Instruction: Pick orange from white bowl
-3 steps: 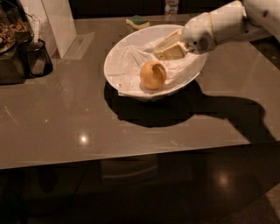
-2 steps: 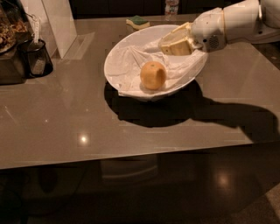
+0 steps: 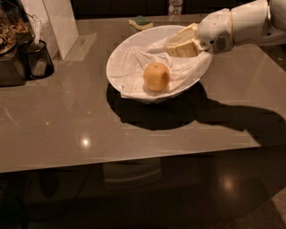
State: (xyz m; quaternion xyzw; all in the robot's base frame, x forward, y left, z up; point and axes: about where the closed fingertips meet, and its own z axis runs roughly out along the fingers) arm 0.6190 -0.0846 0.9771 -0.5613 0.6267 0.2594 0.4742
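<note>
We're seeing the gripper hovering over the far-right part of the white bowl, w/ its cream tip pointing left toward the bowl's centre & the white arm reaching in from the right edge. The gripper is partly open; we're not managing to tell whether it's moving further apart or together. We're seeing nothing held in it. Its underside is sitting close over the white cloth; contact we can't confirm. The orange is lying in the bowl on the cloth, toward the near side, below & left of the gripper, apart from it. The bowl is resting on the grey-brown bench, approx mid-bench. Behind the bowl a yellow-&-green sponge is lying near a bottle; at far left a black cup is standing.
</note>
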